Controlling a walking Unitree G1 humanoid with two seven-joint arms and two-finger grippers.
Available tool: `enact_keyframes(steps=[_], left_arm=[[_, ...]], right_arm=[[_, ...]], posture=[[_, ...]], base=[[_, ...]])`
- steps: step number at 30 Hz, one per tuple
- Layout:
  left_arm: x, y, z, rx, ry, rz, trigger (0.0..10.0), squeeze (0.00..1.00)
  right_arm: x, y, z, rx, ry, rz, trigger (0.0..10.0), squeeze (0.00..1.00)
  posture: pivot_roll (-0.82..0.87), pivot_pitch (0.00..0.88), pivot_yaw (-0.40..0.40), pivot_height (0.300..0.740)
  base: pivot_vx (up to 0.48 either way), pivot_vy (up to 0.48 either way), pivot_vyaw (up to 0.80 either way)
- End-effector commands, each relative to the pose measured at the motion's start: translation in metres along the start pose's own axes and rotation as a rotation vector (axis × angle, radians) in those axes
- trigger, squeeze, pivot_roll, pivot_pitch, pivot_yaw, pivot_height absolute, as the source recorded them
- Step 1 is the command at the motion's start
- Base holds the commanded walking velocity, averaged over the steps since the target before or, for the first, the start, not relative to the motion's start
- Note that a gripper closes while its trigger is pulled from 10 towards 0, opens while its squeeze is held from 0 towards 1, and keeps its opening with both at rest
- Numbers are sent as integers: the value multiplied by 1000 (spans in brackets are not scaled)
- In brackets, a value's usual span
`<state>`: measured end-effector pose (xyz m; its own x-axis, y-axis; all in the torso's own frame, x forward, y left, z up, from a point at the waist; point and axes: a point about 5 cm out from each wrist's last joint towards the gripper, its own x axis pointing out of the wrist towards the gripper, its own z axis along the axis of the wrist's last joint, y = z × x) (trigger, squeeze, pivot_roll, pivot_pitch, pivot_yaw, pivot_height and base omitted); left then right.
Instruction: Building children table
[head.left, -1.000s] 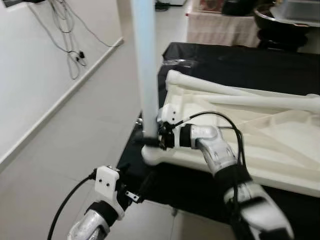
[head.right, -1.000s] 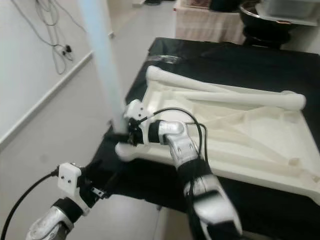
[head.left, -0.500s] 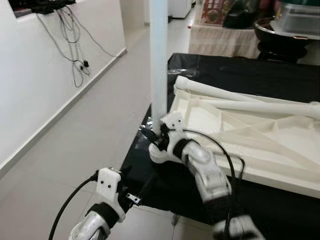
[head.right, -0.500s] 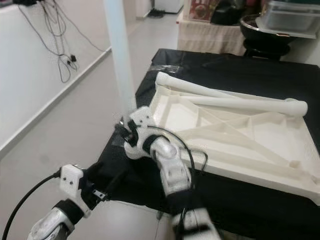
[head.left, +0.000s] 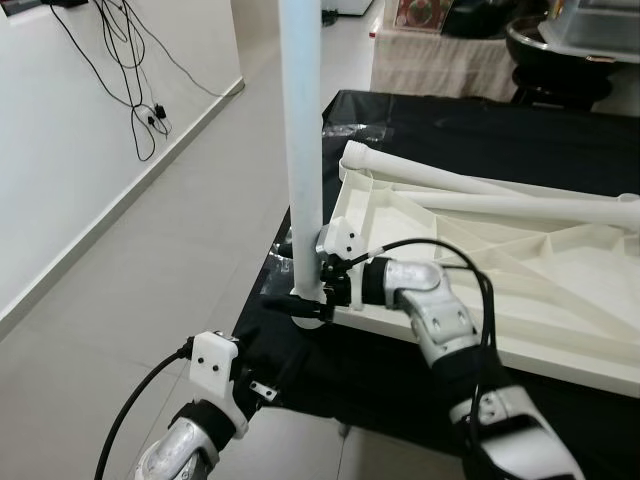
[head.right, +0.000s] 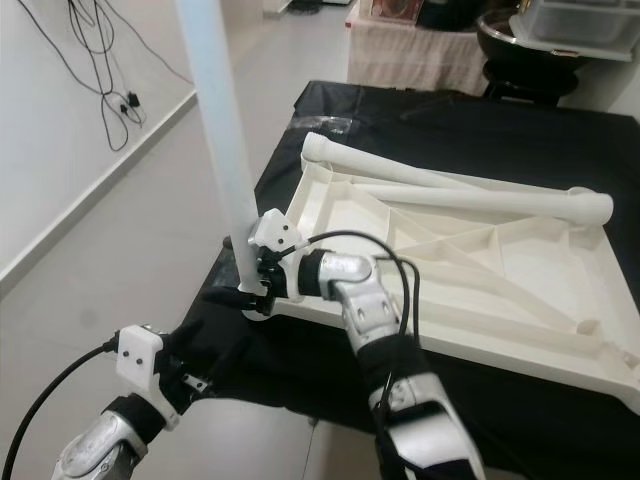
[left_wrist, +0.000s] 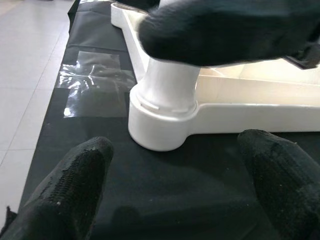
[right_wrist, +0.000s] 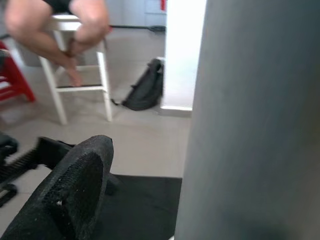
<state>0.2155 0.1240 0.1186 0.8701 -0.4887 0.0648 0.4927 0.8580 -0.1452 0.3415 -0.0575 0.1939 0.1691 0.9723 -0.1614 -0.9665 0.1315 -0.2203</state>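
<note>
an upturned white table top (head.left: 520, 270) is laid on a black cloth (head.left: 470, 130) that covers a low surface, its ribbed underside facing up. a tall white leg (head.left: 303, 150) is stood upright in the round socket (left_wrist: 162, 125) at the near left corner of the table top, where the socket bulges out past the frame edge. the right gripper (head.left: 318, 283) is reached across from the right and is open around the lower end of the leg, just above the socket; one black finger (right_wrist: 70, 195) is seen beside the pale shaft of the leg in the right wrist view, and a dark fingertip is held over the top of the socket collar in the left wrist view. two more white legs (head.right: 480, 195) are laid loose along the far side of the table top, one slanted and one nearly level, meeting near the middle of that side. the left gripper (left_wrist: 175, 195) is held low in front of the cloth edge, below the socket corner, with its two fingers (left_wrist: 75, 190) spread wide and nothing between them. a patch of clear tape (left_wrist: 92, 75) is stuck on the cloth just beside the socket. dark cables (head.left: 130, 70) are hung on the white wall at the left, above a grey tiled floor (head.left: 150, 260). in the right wrist view a person's bare legs (right_wrist: 60, 35) are seen on a white stool (right_wrist: 82, 75), with a dark bag (right_wrist: 145, 90) on the floor near it.
</note>
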Motion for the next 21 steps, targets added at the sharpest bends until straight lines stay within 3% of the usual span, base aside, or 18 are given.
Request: enact_keyframes(steps=[1,6,10,11,19,21], left_arm=[[-3,0,-1,5,12,4,10000,0],[-4,-1,-1,6,12,7,10000,0],[-4,-1,-1,6,12,7,10000,0],[-5,-2,0,4,12,7,10000,0],[-5,-3,0,1,11,7,10000,0],[-6,-3,1,-10,11,1,10000,0]], right_arm=[[11,8,2,-25,16,164,10000,0],[13,-3,4,-29,58,231,10000,0],[13,-3,4,-29,58,231,10000,0],[15,-8,1,-6,64,190,0,0],[10,-10,-6,13,79,139,0,0],[-11,-13,-19,21,99,54,0,0]], posture=[[103,143,9,740],[115,155,6,740],[115,155,6,740],[116,163,5,740],[104,167,15,740],[75,176,27,740]], base=[[0,0,0],[0,0,0],[0,0,0],[0,0,0],[0,0,0],[0,0,0]])
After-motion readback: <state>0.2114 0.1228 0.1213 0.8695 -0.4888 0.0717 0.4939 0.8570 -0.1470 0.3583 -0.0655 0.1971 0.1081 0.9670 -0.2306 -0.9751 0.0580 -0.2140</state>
